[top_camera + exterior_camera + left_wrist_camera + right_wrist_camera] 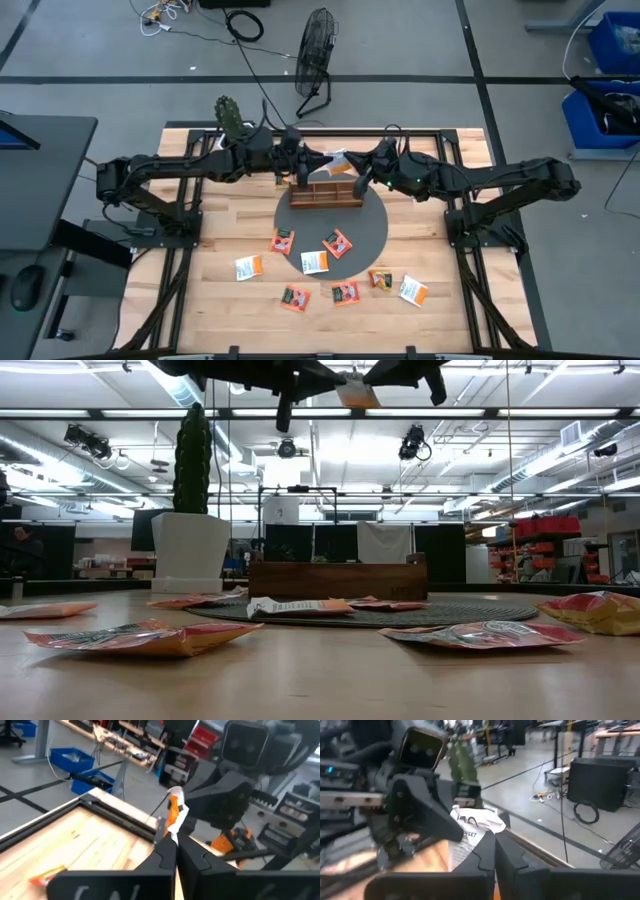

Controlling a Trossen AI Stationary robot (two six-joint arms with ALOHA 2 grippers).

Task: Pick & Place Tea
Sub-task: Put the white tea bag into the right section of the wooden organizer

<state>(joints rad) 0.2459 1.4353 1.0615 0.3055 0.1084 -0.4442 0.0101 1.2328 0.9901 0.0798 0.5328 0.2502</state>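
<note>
One tea sachet (pixel 340 160), orange on one face and white on the other, hangs in the air above the brown wooden tray (pixel 325 192). My left gripper (pixel 320 160) and my right gripper (pixel 358 166) meet at it from opposite sides, both shut on it. The low view shows the sachet (pixel 357 395) high above the tray (pixel 338 580). The tray stands on a round grey mat (pixel 365 225). Several more sachets lie flat on the mat and the wood nearer the front edge, among them one (pixel 282 241) and another (pixel 412 290). My left gripper pinches the sachet's crumpled edge (pixel 173 831) between its two fingers (pixel 165 854), coming level from the table's left. The sachet stands on edge, clear of the tray. My right gripper pinches the opposite side of the same sachet, on its white printed face (pixel 470 837), between its two fingers (pixel 509 854). It comes nearly level from the table's right. The sachet is lifted clear and crumpled between the two holds.
A cactus in a white pot (pixel 230 115) stands at the table's far left, behind the left arm. A black fan (pixel 315 50) stands on the floor beyond the far edge. The black frame rails (pixel 190 250) run along both sides of the table.
</note>
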